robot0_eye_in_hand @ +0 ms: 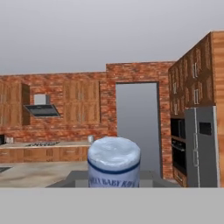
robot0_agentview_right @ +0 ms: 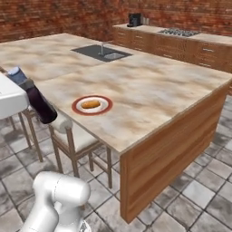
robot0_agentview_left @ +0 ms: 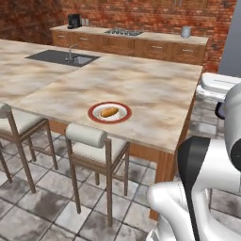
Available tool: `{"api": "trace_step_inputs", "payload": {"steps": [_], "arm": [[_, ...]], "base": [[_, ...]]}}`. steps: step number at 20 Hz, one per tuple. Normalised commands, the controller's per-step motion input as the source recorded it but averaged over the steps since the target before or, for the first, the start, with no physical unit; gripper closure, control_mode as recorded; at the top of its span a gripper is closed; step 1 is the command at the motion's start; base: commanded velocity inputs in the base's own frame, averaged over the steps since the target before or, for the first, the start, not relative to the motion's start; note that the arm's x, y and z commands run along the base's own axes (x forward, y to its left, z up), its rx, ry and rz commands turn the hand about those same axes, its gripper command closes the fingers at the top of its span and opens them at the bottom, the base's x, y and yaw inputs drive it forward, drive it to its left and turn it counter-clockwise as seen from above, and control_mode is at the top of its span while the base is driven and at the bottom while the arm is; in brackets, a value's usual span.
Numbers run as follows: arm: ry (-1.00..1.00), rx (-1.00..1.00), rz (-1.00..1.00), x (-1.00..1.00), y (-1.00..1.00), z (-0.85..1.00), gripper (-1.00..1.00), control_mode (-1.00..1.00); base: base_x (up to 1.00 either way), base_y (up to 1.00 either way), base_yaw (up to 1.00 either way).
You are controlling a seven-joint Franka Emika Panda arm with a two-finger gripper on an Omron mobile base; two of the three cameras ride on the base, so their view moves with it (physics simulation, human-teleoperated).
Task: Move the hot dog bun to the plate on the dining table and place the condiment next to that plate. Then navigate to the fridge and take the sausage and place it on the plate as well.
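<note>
One hot dog bun (robot0_agentview_left: 109, 112) is seen lying inside one red-rimmed plate (robot0_agentview_left: 96, 116), which sits near the front edge of the dining table (robot0_agentview_left: 155, 94). One condiment (robot0_agentview_right: 40, 104) bottle, dark with a pale cap end, is held tilted above the chairs at the left of the right base view, well apart from the plate. The gripper is closed on this bottle, whose white cap is seen close up in the hand view. One grey fridge (robot0_eye_in_hand: 201, 146) stands against the brick wall. Two chairs (robot0_agentview_left: 92, 150) are tucked beside the table, and one sink (robot0_agentview_left: 63, 58) is set into its top.
</note>
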Motion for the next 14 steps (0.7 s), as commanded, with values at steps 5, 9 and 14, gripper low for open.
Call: {"api": "trace_step_inputs", "payload": {"steps": [5, 9, 14], "arm": [[0.00, 0.00, 0.00, 0.00, 0.00, 0.00, 1.00, 1.00], [0.00, 0.00, 0.00, 0.00, 0.00, 0.00, 1.00, 1.00], [0.00, 0.00, 0.00, 0.00, 0.00, 0.00, 1.00, 1.00]], "base": [[0.63, 0.67, -0.23], [0.62, 0.41, -0.15], [0.62, 0.08, -0.20]]}}
